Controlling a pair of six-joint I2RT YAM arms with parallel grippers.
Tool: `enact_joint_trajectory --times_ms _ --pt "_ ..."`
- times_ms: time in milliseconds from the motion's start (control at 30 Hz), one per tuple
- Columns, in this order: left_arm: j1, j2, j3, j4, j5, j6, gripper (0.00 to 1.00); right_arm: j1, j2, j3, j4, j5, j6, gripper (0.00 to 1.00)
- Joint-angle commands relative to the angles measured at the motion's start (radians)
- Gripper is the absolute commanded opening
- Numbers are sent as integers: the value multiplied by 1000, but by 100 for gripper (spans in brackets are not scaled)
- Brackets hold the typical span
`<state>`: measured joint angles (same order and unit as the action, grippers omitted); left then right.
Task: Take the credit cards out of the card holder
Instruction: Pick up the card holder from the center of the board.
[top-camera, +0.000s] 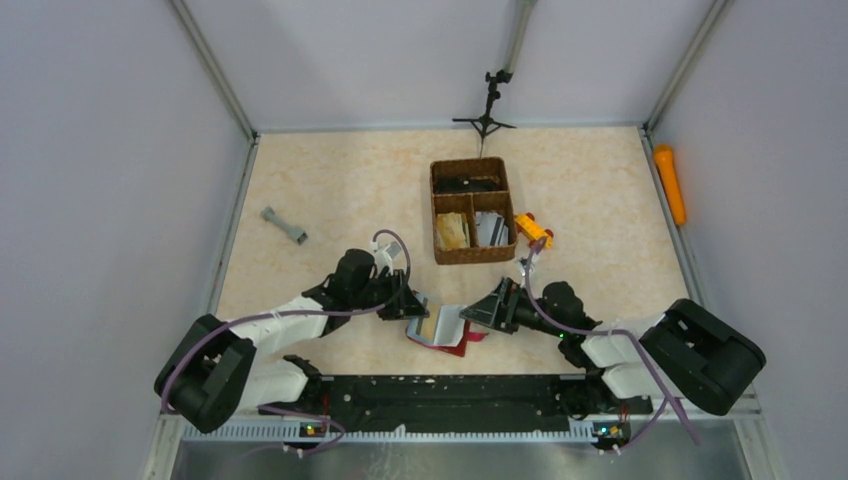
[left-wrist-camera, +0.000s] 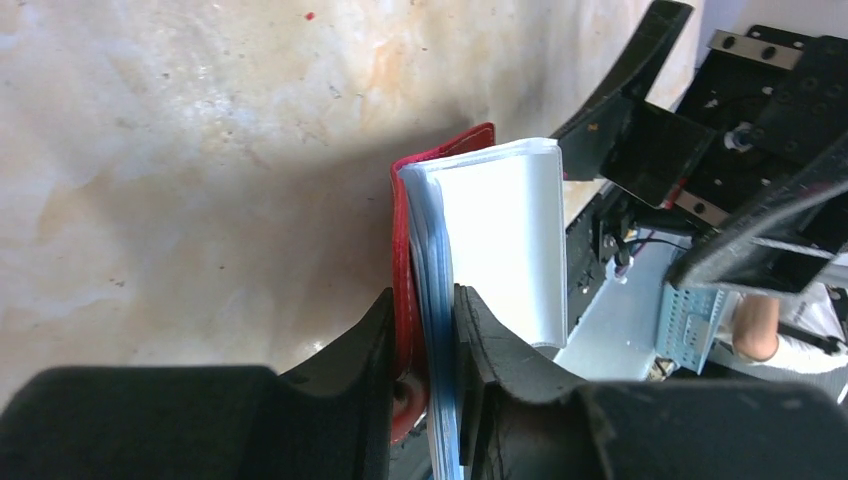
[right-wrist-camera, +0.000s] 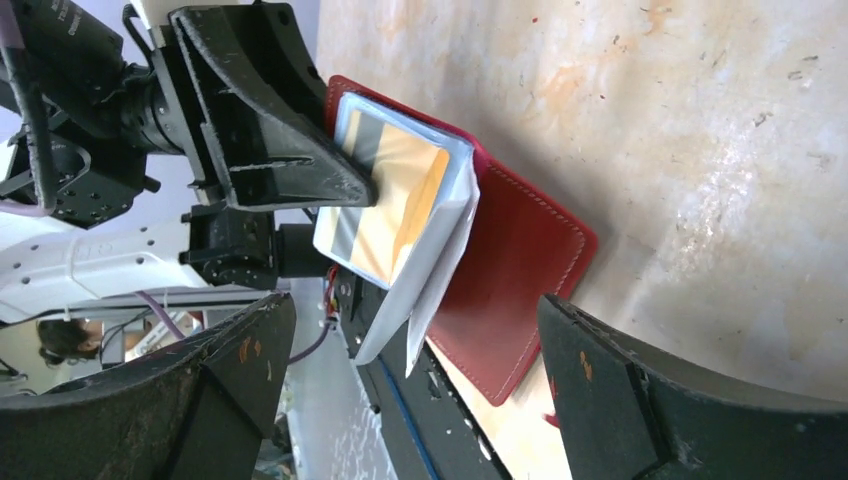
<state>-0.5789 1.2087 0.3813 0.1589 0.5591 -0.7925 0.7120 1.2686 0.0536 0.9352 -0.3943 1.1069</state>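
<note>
Between the fingers of the left gripper (left-wrist-camera: 425, 312) sits one side of the card holder (left-wrist-camera: 403, 250): the jaws are pressed onto its dark red cover and the bluish stack of clear sleeves together, lifting that half. The other red half (right-wrist-camera: 510, 270) lies flat and open on the table (top-camera: 350, 190). The credit cards (right-wrist-camera: 395, 200) are still in the sleeves; a tan one with a grey stripe shows through the top sleeve, and one loose white sleeve hangs toward the near edge.

Just to the right, the right gripper (right-wrist-camera: 415, 300) faces the holder with its fingers (right-wrist-camera: 600, 370) spread wide. They frame the flat half in the wrist view, and nothing is between them. I cannot tell whether they touch it.

Farther back, a brown woven basket (top-camera: 436, 215) stands clear of both arms. Its far compartment holds something dark, its near-left one tan pieces, its near-right one grey pieces. A small yellow object (top-camera: 533, 229) lies just beside the basket's right wall. A grey dumbbell-shaped piece (top-camera: 284, 225) lies well to the left, a black tripod (top-camera: 487, 110) stands at the back wall, and an orange cylinder (top-camera: 670, 183) rests beyond the right rail.
</note>
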Motion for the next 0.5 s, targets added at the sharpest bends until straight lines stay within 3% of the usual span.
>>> enact_joint_trajectory --times_ms 0,233,367,467 --pt "-14 -36 17 -7 -63 14 24 33 33 27 143 15 11 93" --pt "-28 -54 33 -9 -64 7 25 111 118 155 -94 81 -68 94" --pt "-27 -98 37 -45 -79 11 25 111 77 186 -273 160 -127 95" --pt "-28 -135 41 -72 -88 16 26 112 19 217 -401 203 -172 83"
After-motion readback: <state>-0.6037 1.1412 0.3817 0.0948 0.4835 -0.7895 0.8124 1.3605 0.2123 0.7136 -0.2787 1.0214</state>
